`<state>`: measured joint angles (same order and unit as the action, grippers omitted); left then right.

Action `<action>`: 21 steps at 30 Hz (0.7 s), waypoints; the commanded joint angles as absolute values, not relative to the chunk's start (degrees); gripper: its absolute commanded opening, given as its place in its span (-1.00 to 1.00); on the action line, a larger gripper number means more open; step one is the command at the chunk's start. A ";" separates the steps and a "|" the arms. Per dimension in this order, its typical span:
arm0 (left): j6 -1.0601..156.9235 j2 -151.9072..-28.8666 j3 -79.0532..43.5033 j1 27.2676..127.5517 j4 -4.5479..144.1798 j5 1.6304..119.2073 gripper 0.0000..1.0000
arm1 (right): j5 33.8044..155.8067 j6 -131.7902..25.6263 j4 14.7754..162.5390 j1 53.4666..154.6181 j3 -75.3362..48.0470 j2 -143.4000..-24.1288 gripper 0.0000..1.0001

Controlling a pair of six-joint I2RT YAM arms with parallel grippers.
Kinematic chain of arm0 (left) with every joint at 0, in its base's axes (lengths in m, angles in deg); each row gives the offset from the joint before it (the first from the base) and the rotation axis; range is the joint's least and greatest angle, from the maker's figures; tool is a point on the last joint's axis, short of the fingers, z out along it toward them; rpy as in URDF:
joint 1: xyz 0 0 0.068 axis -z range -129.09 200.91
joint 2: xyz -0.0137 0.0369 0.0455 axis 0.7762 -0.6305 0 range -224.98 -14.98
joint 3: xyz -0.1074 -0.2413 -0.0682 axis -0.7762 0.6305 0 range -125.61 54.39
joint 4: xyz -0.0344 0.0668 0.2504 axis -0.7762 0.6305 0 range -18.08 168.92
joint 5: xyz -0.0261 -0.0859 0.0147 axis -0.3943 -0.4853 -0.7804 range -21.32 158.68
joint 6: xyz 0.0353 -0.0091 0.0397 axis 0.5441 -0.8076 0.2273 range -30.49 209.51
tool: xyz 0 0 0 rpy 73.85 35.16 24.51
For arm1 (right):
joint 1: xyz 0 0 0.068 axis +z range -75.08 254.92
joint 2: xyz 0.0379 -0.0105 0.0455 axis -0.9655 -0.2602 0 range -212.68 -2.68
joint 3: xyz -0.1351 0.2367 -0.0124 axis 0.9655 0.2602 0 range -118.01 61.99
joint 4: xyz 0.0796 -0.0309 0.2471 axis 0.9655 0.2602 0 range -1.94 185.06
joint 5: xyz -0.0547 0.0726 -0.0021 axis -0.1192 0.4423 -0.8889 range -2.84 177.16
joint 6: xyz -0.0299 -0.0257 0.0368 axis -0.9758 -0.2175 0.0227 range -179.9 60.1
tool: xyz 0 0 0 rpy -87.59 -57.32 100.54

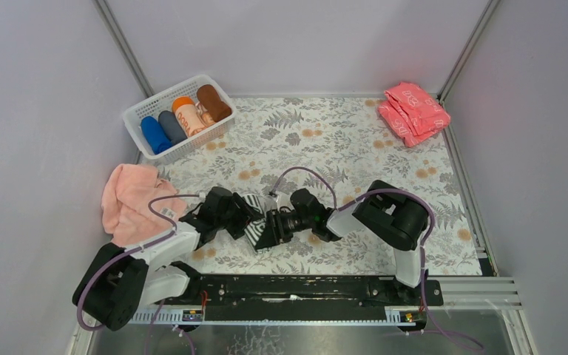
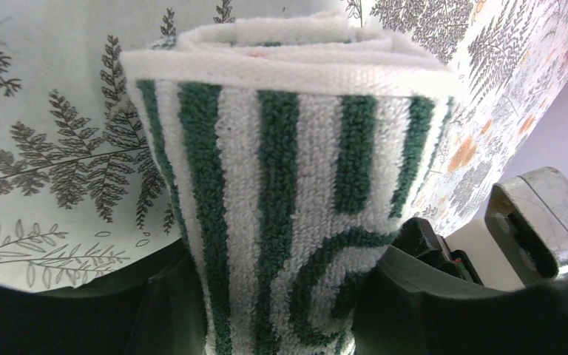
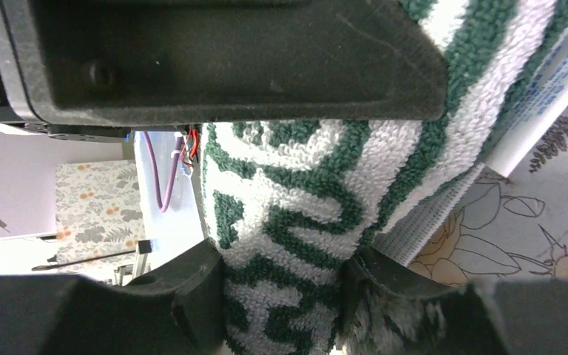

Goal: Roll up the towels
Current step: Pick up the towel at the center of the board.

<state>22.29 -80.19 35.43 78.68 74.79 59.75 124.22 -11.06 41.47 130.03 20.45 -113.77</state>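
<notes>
Step in hand, as I read it: finishing the striped towel [image 1: 257, 225] and passing it between my two arms. It sits at the near middle of the floral table [image 1: 325, 140], between both grippers. In the left wrist view it is already a tight cylinder, with its layered end facing away.

My left gripper [image 2: 288, 281] has a finger against each side of the roll, pinching the striped towel. I can't tell how firm that pinch is. My right gripper [image 3: 281, 281] is clamped on the same towel from the other side, and the pile bulges around its fingers [image 3: 192, 296].

I can't tell whether the roll rests on the table or hangs just above it.

The white basket [image 1: 137, 118] is at the far left corner. It holds five rolls: blue [image 1: 154, 134], grey [image 1: 171, 126], two orange-and-white [image 1: 187, 115] and rust-brown [image 1: 214, 101]. The pale pink towel [image 1: 127, 200] lies crumpled and unrolled at the left edge. The red-pink folded stack [image 1: 414, 112] is in the far right corner.

My call for the next move: one gripper lets go while the other keeps squeezing, so the roll doesn't spring open. The left arm is nearer the basket, so it likely carries. Risk: the loose outer flap unwinds on release. The pink towel probably comes next.
</notes>
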 commanded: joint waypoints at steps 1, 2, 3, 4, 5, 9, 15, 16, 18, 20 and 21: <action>23.08 -85.56 37.43 80.54 75.26 61.73 0.04 | 124.68 -7.52 45.16 130.01 22.39 -117.06 -0.25; 23.46 -86.02 37.04 80.53 75.37 61.78 -0.01 | 124.51 -7.60 45.61 129.88 22.25 -116.73 -0.22; 23.80 -86.43 36.55 80.46 75.66 61.88 -0.08 | 124.29 -8.11 46.51 129.85 22.12 -116.19 -0.18; 24.29 -86.68 35.76 80.44 76.25 62.35 -0.14 | 123.99 -8.96 48.07 129.78 21.83 -115.30 -0.11; 25.12 -86.82 34.92 80.40 77.44 63.20 -0.18 | 123.66 -9.88 49.65 129.78 21.69 -114.09 -0.01; 29.43 -87.39 29.52 78.74 83.17 66.08 -0.26 | 120.66 -16.43 60.20 129.18 21.10 -106.87 0.37; 37.58 -88.91 20.40 71.99 89.53 64.96 -0.29 | 112.62 -28.91 81.25 126.57 20.05 -92.07 0.69; 38.63 -89.36 18.87 70.94 90.36 64.58 -0.29 | 109.74 -30.89 84.38 126.09 19.76 -89.70 0.73; 40.99 -90.18 15.40 68.98 91.68 63.06 -0.30 | 104.42 -34.72 90.73 125.23 19.04 -84.71 0.81; 42.90 -90.73 12.02 66.69 92.93 60.83 -0.30 | 98.19 -38.10 95.99 124.66 18.40 -80.43 0.88; 43.94 -91.04 10.32 65.29 93.57 59.61 -0.30 | 95.08 -39.59 98.07 124.56 18.20 -78.15 0.90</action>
